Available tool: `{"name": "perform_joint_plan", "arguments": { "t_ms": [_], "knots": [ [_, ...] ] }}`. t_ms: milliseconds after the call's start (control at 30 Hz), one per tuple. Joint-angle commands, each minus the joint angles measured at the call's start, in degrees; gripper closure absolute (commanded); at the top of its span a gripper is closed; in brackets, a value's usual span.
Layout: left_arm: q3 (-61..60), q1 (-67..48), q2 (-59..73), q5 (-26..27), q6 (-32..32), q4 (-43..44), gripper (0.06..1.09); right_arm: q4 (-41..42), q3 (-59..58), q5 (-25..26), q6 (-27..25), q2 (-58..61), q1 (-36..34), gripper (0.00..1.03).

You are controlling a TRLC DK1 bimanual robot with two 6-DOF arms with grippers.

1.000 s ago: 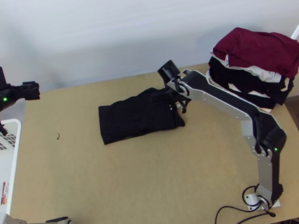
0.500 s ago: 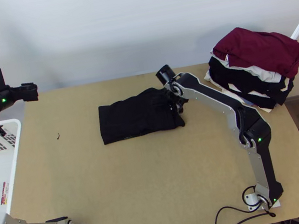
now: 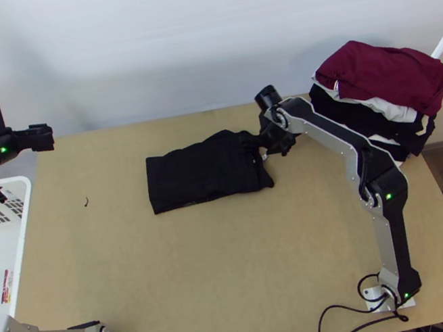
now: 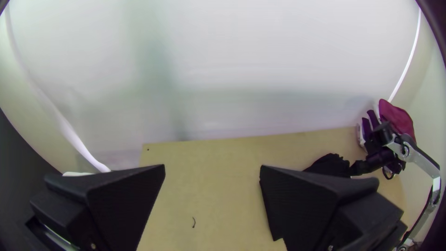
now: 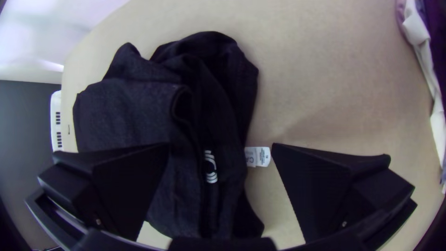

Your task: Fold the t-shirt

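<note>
Gaping wide, the right gripper (image 3: pixel 263 147) straddles one edge of the t-shirt (image 3: pixel 195 174), left gripper (image 3: pixel 32 130) likewise.

Look mid-frame in the right wrist view: spot a white tag (image 5: pixel 260 156) with small print at the black t-shirt's (image 5: pixel 125 111) edge, then catch curved white marks (image 5: pixel 210 167) on the cloth, left of centre. Over to the top view, lower left: see red print (image 3: pixel 6 286) on the white basket (image 3: pixel 21 235), too small to read.
</note>
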Motion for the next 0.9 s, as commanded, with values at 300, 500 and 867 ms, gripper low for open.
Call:
{"name": "perform_joint_plan", "arguments": {
  "t_ms": [300,500,867],
  "knots": [
    [-0.78,1.12,-2.83,-1.35,2.05,-1.23,0.1,-0.83,0.16,-11.43,2.04,6.13,-2.46,0.04],
    [-0.78,2.09,-3.45,-1.35,2.84,-1.85,0.1,0.49,1.39,-16.08,3.36,8.42,-0.44,0.04],
    [-0.61,3.06,-4.33,-1.35,3.11,-2.55,0.1,0.49,12.38,-16.08,6.26,11.4,6.42,0.04]
  ]
}}
